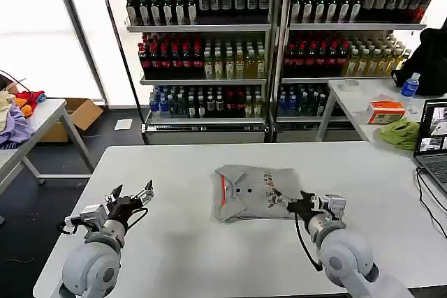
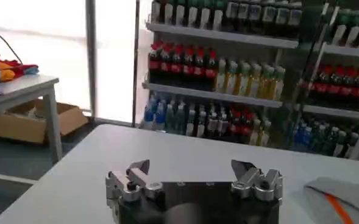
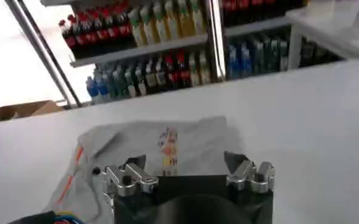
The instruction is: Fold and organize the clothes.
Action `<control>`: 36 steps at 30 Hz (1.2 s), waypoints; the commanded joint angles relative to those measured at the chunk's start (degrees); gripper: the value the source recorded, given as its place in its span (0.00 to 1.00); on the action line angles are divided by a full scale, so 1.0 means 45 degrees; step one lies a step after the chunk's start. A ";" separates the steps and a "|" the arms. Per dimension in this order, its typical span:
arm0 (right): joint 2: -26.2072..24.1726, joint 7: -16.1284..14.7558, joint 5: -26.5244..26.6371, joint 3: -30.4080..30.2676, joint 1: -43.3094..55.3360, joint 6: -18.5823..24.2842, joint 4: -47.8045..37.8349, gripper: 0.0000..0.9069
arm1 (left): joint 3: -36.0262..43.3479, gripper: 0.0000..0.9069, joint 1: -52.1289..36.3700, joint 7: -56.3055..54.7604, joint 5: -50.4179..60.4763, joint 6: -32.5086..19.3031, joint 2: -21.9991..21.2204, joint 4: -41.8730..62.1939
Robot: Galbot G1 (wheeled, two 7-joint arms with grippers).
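Observation:
A light grey buttoned shirt with a red-lined collar and a small multicoloured chest print lies folded in the middle of the white table. My right gripper is open at the shirt's near right edge, its fingers spread over the cloth and holding nothing. In the right wrist view the folded shirt lies just beyond the open right gripper. My left gripper hovers open over bare table well to the left of the shirt. In the left wrist view the left gripper is open and a corner of the shirt shows off to one side.
Shelves of bottled drinks stand behind the table. A side table at right carries a lime-green cloth, an orange box and a laptop. Purple and orange garments lie on a table at left, near a cardboard box.

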 commanded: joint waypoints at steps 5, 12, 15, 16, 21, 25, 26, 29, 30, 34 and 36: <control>0.0780 -0.1274 -0.6240 0.2250 -0.0885 0.0798 -0.0118 1.00 | -0.0682 1.00 0.0500 0.1062 0.2929 -0.1429 -0.0402 -0.0246; 0.0929 -0.1357 -0.6286 0.3893 -0.2166 0.0846 0.0571 1.00 | -0.0431 1.00 0.0604 0.1019 0.3050 -0.1715 -0.0529 -0.0376; 0.1143 -0.1430 -0.6617 0.4459 -0.2500 0.0976 0.0832 1.00 | -0.0441 1.00 0.0676 0.1021 0.3030 -0.1796 -0.0648 -0.0429; 0.1159 -0.1453 -0.6658 0.4530 -0.2576 0.0983 0.0897 1.00 | -0.0436 1.00 0.0680 0.1027 0.3031 -0.1830 -0.0651 -0.0411; 0.1057 -0.2012 -0.6787 0.4794 -0.3239 0.0995 0.1196 1.00 | -0.0546 1.00 0.0621 0.1691 0.3354 -0.1595 -0.0547 -0.0258; 0.1083 -0.2189 -0.6739 0.4823 -0.3226 0.1026 0.0986 1.00 | -0.0500 1.00 0.0418 0.1607 0.3255 -0.1253 -0.0510 -0.0240; 0.1096 -0.2217 -0.6720 0.4827 -0.3223 0.1026 0.0930 1.00 | -0.0493 1.00 0.0387 0.1593 0.3212 -0.1169 -0.0482 -0.0236; 0.1085 -0.2379 -0.6689 0.4811 -0.3264 0.1056 0.0889 1.00 | -0.0530 1.00 0.0349 0.1523 0.3070 -0.1024 -0.0412 -0.0225; 0.1073 -0.2427 -0.6533 0.4811 -0.3279 0.1034 0.0906 1.00 | -0.0540 1.00 0.0352 0.1509 0.3025 -0.1020 -0.0395 -0.0225; 0.1140 -0.2399 -0.6366 0.4768 -0.3166 0.1013 0.0840 1.00 | -0.0542 1.00 0.0355 0.1449 0.2804 -0.1022 -0.0390 -0.0229; 0.1131 -0.2398 -0.6304 0.4725 -0.3136 0.0994 0.0844 1.00 | -0.0539 1.00 0.0345 0.1444 0.2767 -0.1019 -0.0386 -0.0231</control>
